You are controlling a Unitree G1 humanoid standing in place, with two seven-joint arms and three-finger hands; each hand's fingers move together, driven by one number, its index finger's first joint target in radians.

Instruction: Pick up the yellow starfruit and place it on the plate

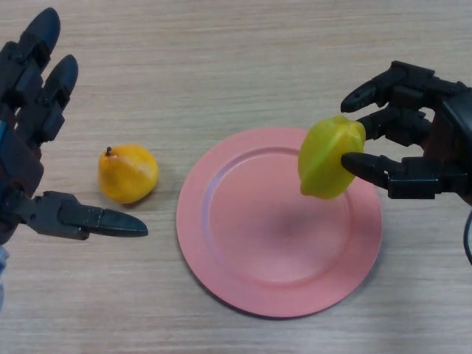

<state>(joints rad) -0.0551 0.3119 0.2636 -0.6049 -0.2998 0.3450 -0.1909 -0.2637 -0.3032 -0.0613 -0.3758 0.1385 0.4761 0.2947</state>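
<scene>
Nearest the camera lies one pink plate (243, 287), its near rim close to the table's (221, 59) near edge. One yellow starfruit (330, 158) hangs above the plate's right part, pinched between the thumb and fingers of the right hand (413, 147), which reaches in from the right. Its long axis stands roughly upright, tilted slightly, ridges running top to bottom. One orange-yellow pear (127, 173) rests left of the plate, apart from it, stem pointing far-left. At the left edge, the left hand (29, 147) is spread wide, thumb pointing right just near of the pear. Bare wood stretches across the far side.
</scene>
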